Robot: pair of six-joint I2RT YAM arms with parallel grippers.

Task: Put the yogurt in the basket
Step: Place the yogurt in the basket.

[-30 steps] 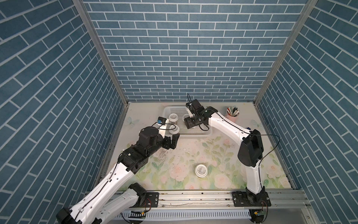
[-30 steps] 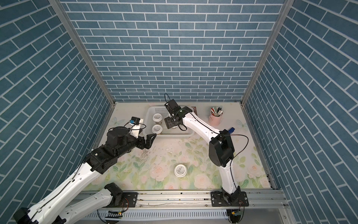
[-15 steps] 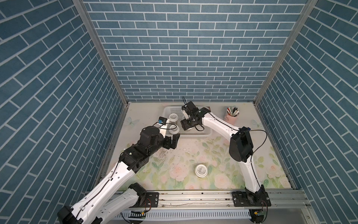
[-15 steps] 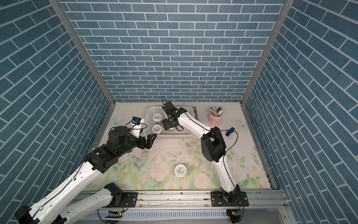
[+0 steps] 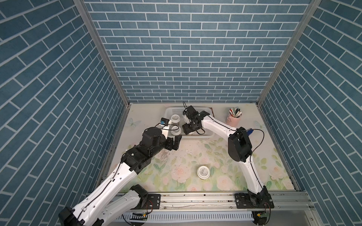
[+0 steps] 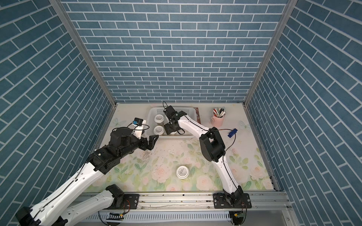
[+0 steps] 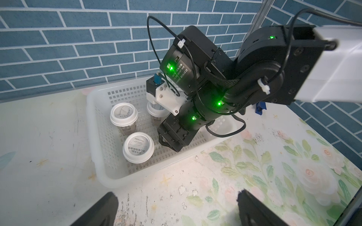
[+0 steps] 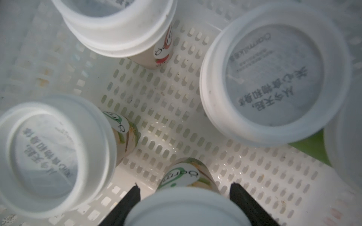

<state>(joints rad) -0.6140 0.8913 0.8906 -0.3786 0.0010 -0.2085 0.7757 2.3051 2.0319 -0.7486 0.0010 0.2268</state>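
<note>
Lowering right claw (image 8: pixel 185 190), clamped on yogurt cup (image 8: pixel 186 211), into basket (image 7: pixel 109 176) since a second ago; probably lining up a release. Holding left claw (image 5: pixel 175 143) apart, unmoved. Leaving last cup (image 5: pixel 203 172) on table (image 5: pixel 254 156).

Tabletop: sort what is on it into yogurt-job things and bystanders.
Job: basket; yogurt cups standing in it; held yogurt cup in the right gripper; loose yogurt cup outside it.
Lying about: pink cup of pens.
</note>
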